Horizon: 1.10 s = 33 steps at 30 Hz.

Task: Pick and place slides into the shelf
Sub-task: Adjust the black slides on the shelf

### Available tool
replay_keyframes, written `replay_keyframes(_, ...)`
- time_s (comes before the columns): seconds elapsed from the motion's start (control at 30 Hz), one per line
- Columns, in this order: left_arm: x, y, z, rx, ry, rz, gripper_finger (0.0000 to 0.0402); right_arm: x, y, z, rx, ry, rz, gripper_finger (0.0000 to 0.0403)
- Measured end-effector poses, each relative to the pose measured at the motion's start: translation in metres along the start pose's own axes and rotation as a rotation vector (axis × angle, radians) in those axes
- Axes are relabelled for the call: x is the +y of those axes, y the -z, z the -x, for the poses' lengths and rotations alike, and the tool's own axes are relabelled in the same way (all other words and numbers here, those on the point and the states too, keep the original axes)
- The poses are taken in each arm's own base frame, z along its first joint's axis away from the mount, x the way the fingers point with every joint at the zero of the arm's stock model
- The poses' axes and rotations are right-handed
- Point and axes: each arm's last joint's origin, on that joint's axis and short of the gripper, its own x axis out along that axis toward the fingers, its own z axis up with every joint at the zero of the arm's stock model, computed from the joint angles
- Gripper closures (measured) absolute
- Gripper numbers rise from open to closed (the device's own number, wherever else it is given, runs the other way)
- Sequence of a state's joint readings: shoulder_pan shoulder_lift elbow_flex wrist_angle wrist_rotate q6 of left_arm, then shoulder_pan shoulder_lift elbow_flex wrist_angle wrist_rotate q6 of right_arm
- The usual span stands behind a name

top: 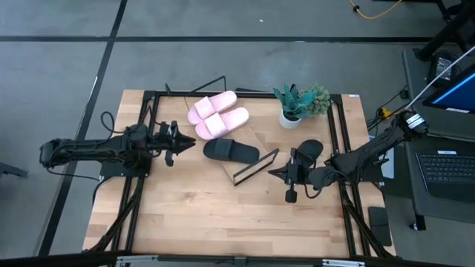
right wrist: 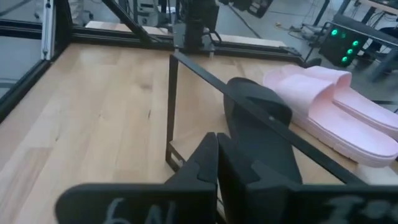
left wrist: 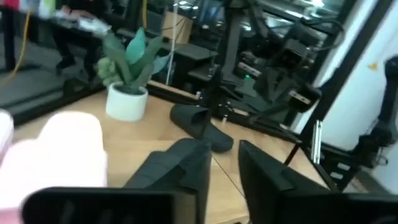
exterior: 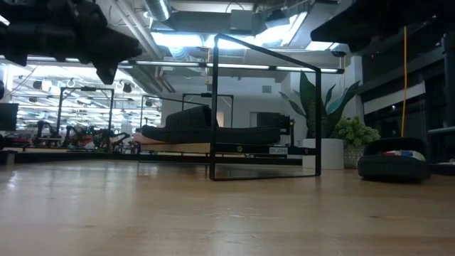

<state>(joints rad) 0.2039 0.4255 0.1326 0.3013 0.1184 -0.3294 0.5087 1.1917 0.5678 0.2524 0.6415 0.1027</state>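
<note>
Three slides sat on the shelf [top: 252, 152]: two pink slides [top: 217, 115] side by side at its far end and one black slide [top: 231, 151] nearer. The fourth, a loose black slide [top: 310, 148], lay on the worktop [top: 208, 215] beside the potted plant [top: 298, 104], just behind the right tool [top: 289, 176].

The right tool hung off the shelf's near corner with its fingers together and nothing in them. The left tool [top: 177, 140] hovered left of the pink pair, fingers slightly apart, also empty.

The slides looked like moulded foam: light, matte, a bit springy, not fragile. The wide arched strap seemed the best place to pinch; the flat sole would likely be too broad. The shelf was a smooth pale wood board on a thin black wire frame, so a slide could slip down its slope.
</note>
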Motion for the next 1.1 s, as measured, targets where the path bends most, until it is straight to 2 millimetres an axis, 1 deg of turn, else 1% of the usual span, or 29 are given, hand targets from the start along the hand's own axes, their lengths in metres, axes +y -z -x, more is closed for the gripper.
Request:
replay_keyframes(0.17,-0.003,0.005,-0.004,0.033,-0.004,0.150,0.0277,0.000,-0.001,0.002,-0.004,-0.029,0.000,0.0400)
replay_keyframes(0.3,-0.005,0.011,-0.008,0.073,-0.023,0.255,0.0261,0.000,0.003,0.006,-0.006,-0.155,-0.004,0.0400)
replay_keyframes(0.4,-0.006,0.015,-0.013,0.085,-0.048,0.289,0.0259,0.000,0.003,0.007,-0.011,-0.175,-0.006,0.0400)
replay_keyframes(0.53,-0.012,0.014,-0.020,0.095,-0.018,0.324,0.0259,-0.001,0.003,0.007,-0.009,-0.173,0.016,0.0400)
replay_keyframes(0.67,-0.021,0.002,-0.033,0.121,-0.014,0.321,0.0259,-0.001,0.004,0.007,-0.007,-0.173,0.020,0.0400)
replay_keyframes(0.83,-0.025,-0.003,-0.047,0.231,-0.062,0.315,0.0262,-0.001,0.004,0.007,-0.002,-0.172,0.023,0.0393)
replay_keyframes(0.97,-0.024,0.001,-0.053,0.305,-0.105,0.322,0.0262,-0.001,0.005,0.007,0.007,-0.172,0.026,0.0384)
replay_keyframes(1.1,-0.020,0.010,-0.059,0.343,-0.158,0.329,0.0262,-0.001,0.006,0.007,0.012,-0.171,0.030,0.0385)
